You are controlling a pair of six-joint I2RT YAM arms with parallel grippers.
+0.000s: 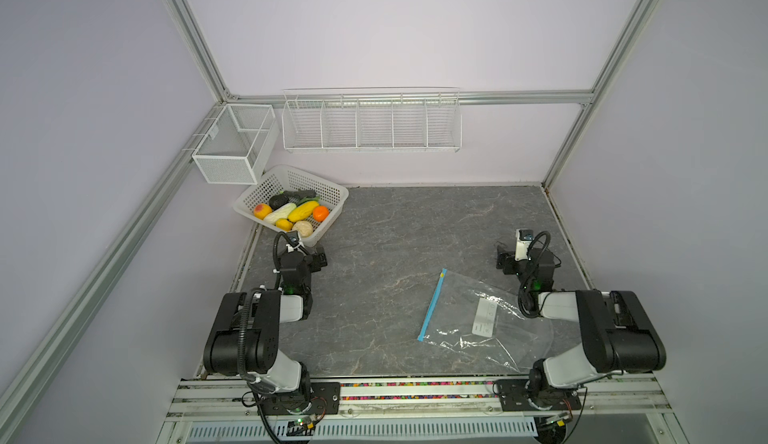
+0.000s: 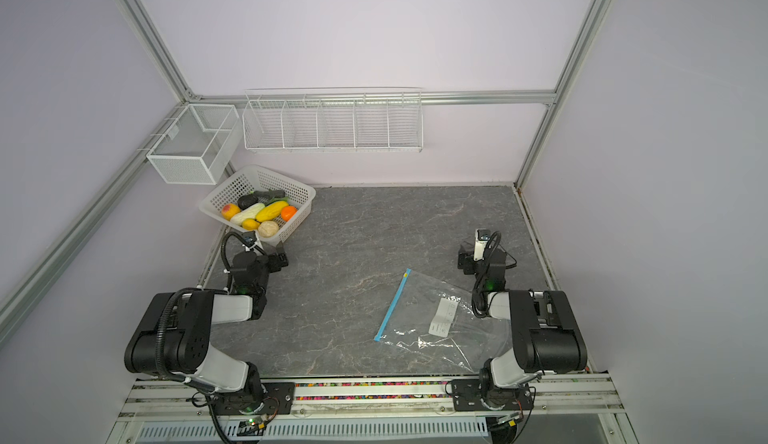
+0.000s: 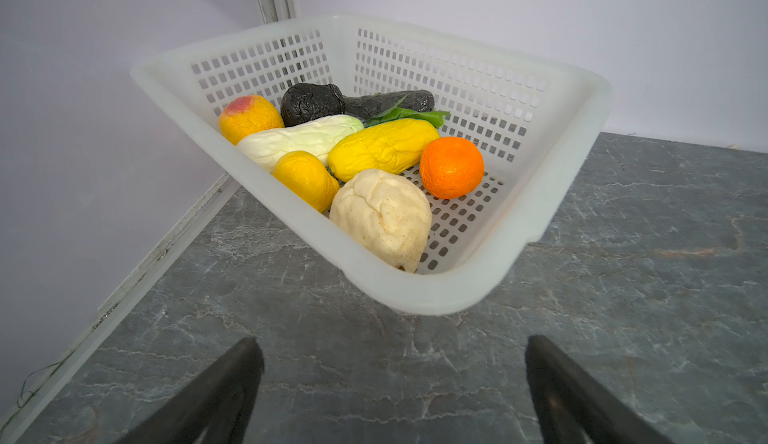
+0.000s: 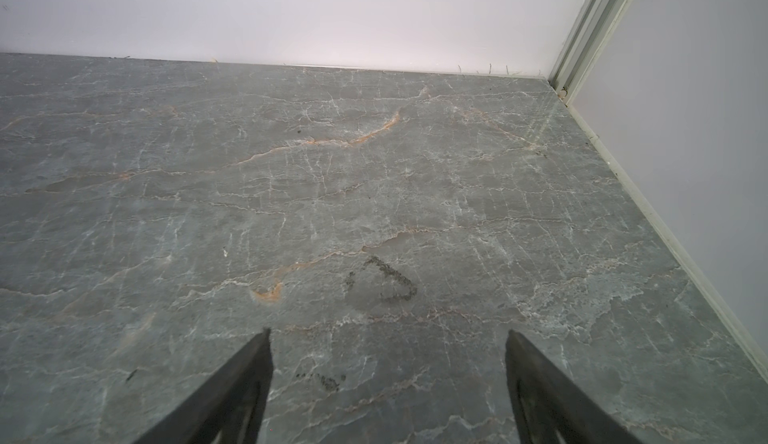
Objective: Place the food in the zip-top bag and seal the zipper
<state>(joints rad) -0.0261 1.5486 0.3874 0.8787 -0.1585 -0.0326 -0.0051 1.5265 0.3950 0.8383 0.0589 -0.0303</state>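
Note:
The food [image 1: 297, 212] [image 2: 270, 211] lies in a white perforated basket [image 1: 309, 182] [image 2: 274, 180] at the far left corner of the table. In the left wrist view I make out orange, yellow, white, beige, peach-red, dark green and black pieces [image 3: 384, 148]. My left gripper [image 1: 318, 254] [image 2: 280, 254] [image 3: 390, 346] stands open just short of the basket's near rim [image 3: 415, 300], holding nothing. The zip-top bag [image 1: 511, 329] [image 2: 469, 329] lies flat and empty at the near right. Its blue zipper [image 1: 432, 304] [image 2: 392, 304] faces the table's middle. My right gripper [image 1: 505, 259] [image 2: 465, 257] [image 4: 388, 336] hangs open over bare table beyond the bag.
A white mesh box [image 1: 237, 146] and a white wire rack [image 1: 370, 125] hang on the walls above the basket. Walls and aluminium posts close the table on the left, back and right. The right arm's forearm overhangs the bag's right edge.

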